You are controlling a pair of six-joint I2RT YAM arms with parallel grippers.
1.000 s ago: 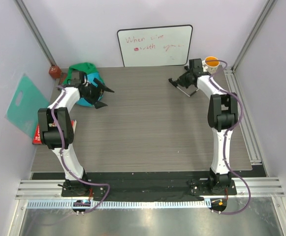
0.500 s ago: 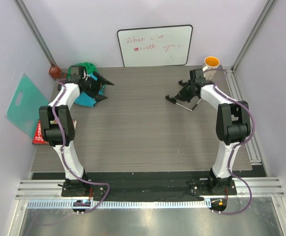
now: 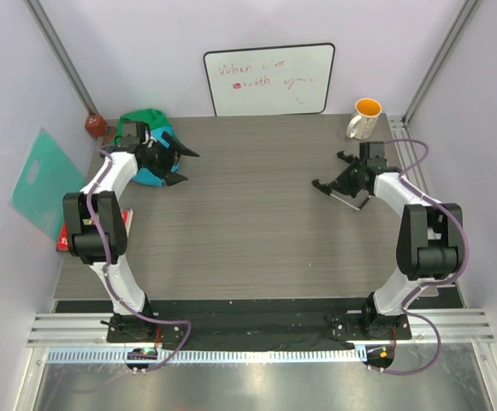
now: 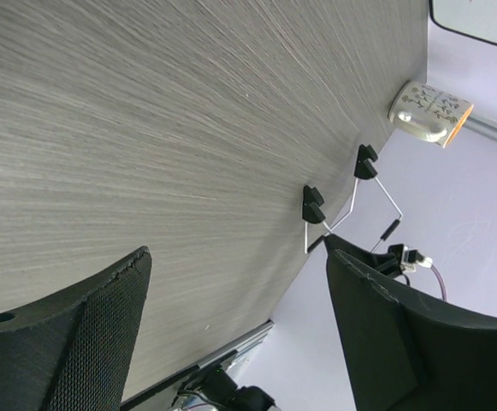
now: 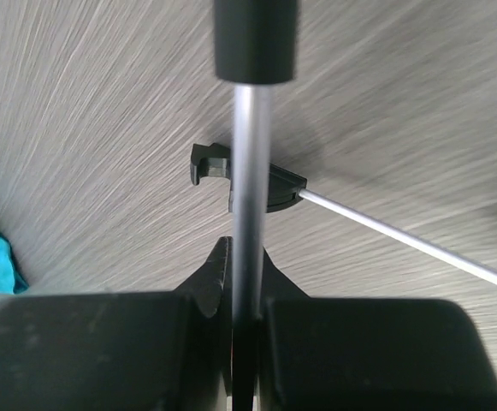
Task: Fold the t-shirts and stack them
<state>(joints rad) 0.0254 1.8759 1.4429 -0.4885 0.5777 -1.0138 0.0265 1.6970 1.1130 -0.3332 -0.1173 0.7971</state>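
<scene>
Here, the crumpled kelly-green cloth t-shirt [image 3: 148,117] and the turquoise-blue cloth t-shirt [image 3: 151,178] lie bunched just behind the left tool [image 3: 180,166]. Its jaws gape wide and empty, likely readied to pinch a hem. Well off to its right, the right tool [image 3: 344,181] is clamped on a thin silver wire frame with black clips [image 5: 250,171], seemingly keeping it off the folding space of the grey wood-grain desk [image 3: 248,231].
</scene>
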